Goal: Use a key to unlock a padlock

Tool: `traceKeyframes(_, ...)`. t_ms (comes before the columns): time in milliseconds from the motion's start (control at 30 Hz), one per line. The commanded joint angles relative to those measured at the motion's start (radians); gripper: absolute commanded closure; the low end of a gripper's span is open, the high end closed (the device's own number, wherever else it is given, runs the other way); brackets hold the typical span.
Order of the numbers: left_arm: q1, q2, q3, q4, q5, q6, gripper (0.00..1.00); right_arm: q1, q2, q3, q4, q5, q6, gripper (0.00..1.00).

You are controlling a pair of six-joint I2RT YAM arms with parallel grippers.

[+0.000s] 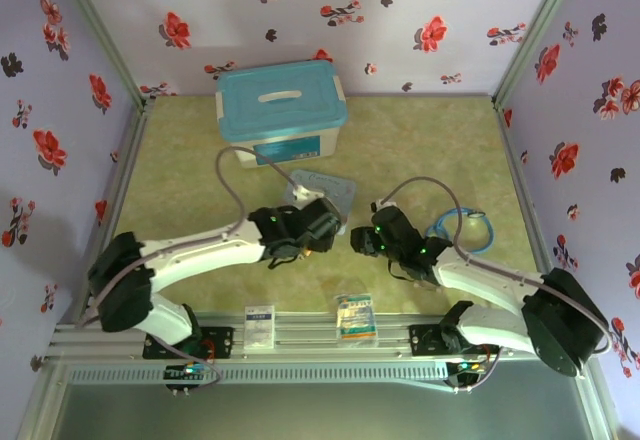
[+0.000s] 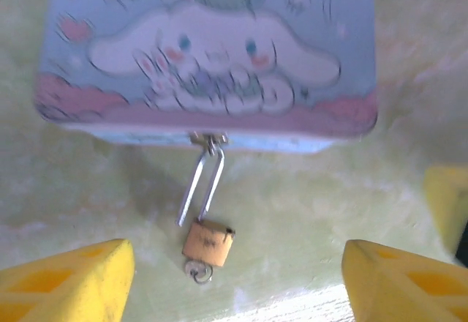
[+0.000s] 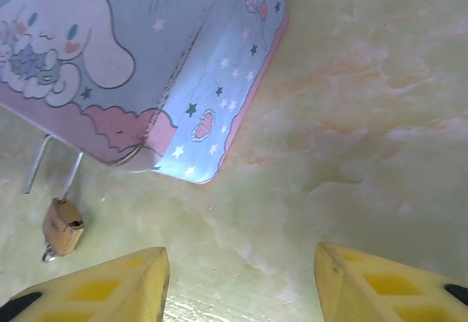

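Brass-yellow padlock (image 2: 208,243) with a thin silvery shackle lies flat on the pale green marbled table (image 2: 307,212), between the light-blue cartoon tin (image 2: 212,51) and the left gripper (image 2: 234,271). Its long axis runs tin to gripper: shackle hooked in the tin's clasp (image 2: 211,141), one leg free, tiny dark-grey key (image 2: 197,271) stuck in the near end. Left gripper and right gripper (image 3: 241,278) gape wide, empty.

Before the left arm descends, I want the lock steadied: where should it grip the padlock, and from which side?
Pinch the padlock's brass body across its side edges, from straight above. It lies flat on the table, shackle hooked to the cartoon tin's latch, and what looks like the key sits at its free end.
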Motion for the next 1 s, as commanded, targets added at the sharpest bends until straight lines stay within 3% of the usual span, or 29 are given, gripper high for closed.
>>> traceKeyframes(0,0.103,-0.051,-0.054,0.075,0.078,0.098,0.20,0.059,0.004,0.003,0.017,-0.003,0.030,0.45)
traceKeyframes(167,0.282,-0.062,-0.078,0.204,0.202,0.209,0.12,0.210,0.151,0.107,0.030,0.050,0.081,0.43)
traceKeyframes(333,0.389,0.017,-0.046,0.273,0.263,0.272,0.10,0.244,0.316,0.168,0.111,0.040,0.183,0.40)
traceKeyframes(533,0.428,0.105,-0.050,0.366,0.310,0.296,0.17,0.242,0.402,0.241,0.063,0.129,0.191,0.40)
traceKeyframes(733,0.426,0.140,-0.091,0.409,0.348,0.267,0.27,0.153,0.409,0.247,0.051,0.065,0.108,0.40)
traceKeyframes(967,0.398,0.136,-0.154,0.443,0.350,0.203,0.32,0.093,0.396,0.234,0.034,0.024,0.056,0.41)
